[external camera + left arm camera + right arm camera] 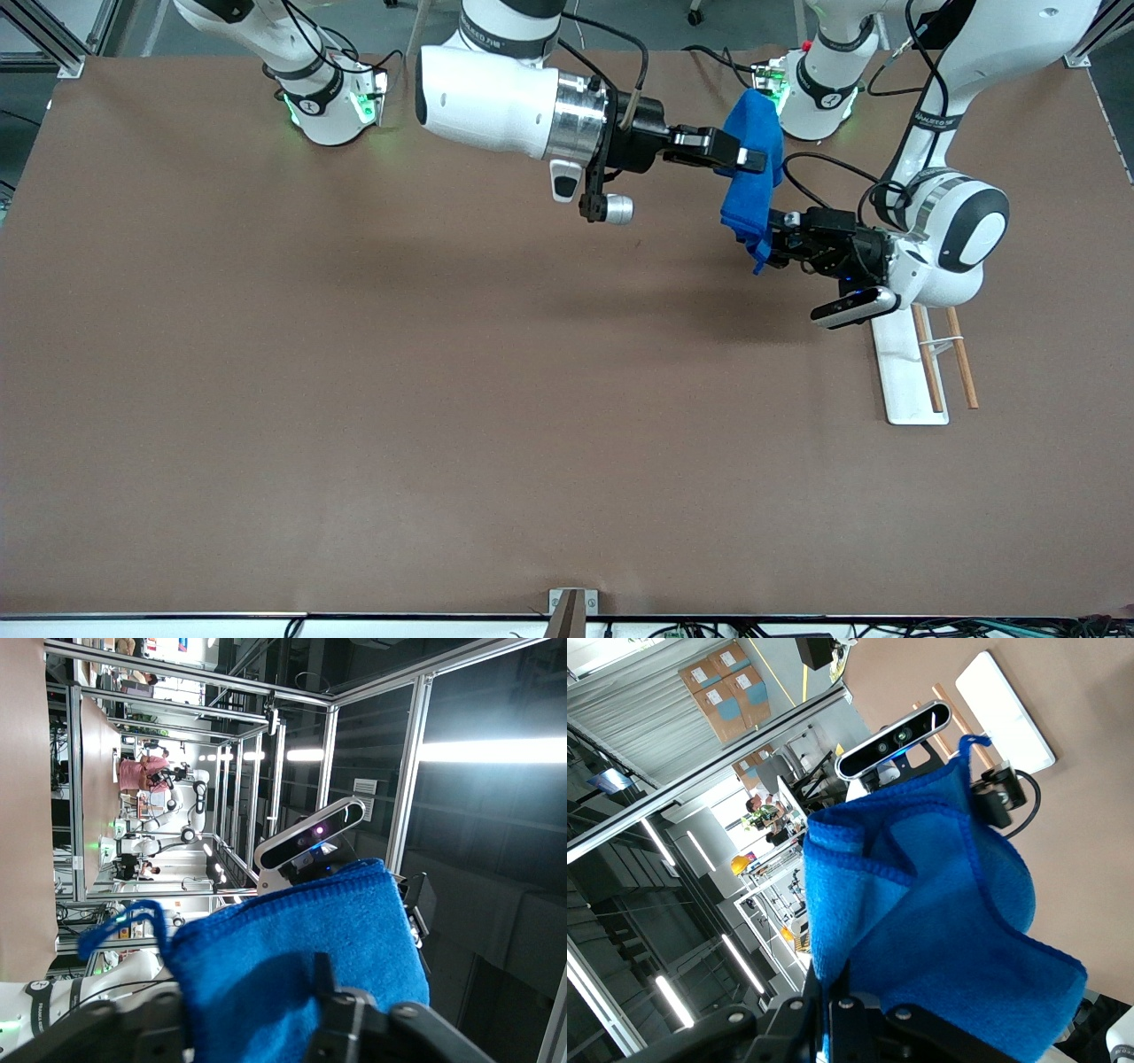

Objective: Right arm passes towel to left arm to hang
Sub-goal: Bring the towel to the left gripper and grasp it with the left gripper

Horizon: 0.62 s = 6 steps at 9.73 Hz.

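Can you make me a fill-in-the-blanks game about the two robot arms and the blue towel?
1. The towel is the colour ____.
2. The right gripper has its fingers ____ on the towel.
3. The towel hangs in the air between ____ grippers, the other being the left gripper.
4. The white rack with wooden rods stands toward the ____ arm's end of the table.

Missing words: blue; shut; two; left
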Each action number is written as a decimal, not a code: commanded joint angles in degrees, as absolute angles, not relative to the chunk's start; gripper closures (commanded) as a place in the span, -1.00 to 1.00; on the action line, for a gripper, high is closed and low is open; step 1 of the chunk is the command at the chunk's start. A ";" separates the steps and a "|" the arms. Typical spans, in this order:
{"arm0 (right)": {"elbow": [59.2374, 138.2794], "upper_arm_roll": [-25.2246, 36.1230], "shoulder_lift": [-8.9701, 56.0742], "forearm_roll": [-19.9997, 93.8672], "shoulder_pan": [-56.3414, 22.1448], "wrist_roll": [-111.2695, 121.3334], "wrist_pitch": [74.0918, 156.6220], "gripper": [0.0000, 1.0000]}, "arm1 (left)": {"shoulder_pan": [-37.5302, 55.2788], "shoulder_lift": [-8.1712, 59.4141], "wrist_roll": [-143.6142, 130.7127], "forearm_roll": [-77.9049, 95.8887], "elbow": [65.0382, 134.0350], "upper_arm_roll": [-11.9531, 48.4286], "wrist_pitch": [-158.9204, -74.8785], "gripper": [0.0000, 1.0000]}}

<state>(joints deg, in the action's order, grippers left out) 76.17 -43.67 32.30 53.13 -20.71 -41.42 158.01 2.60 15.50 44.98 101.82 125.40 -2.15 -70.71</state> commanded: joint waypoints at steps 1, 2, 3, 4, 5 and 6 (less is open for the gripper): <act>74.71 -44.12 33.22 54.14 -21.36 -41.40 158.82 0.95 | 1.76 13.72 46.23 102.13 128.49 -2.37 -71.63 0.70; 74.71 -44.12 33.31 54.05 -21.27 -41.40 158.73 0.94 | 1.41 13.19 45.88 101.17 128.58 -2.55 -71.63 0.79; 74.79 -44.03 33.14 53.79 -20.92 -41.57 158.64 0.92 | 1.49 13.10 45.88 99.42 128.41 -3.24 -71.63 0.88; 75.49 -43.95 32.35 53.09 -20.31 -41.14 158.03 0.61 | 1.49 13.10 45.79 97.75 128.06 -3.95 -71.63 0.94; 77.06 -43.86 32.08 49.69 -19.52 -41.05 157.85 -0.74 | 1.49 13.10 45.70 96.43 127.71 -4.56 -71.63 0.95; 78.30 -43.86 31.56 45.92 -17.77 -41.04 156.55 -1.00 | 1.49 13.18 45.18 94.59 126.75 -5.09 -71.63 0.97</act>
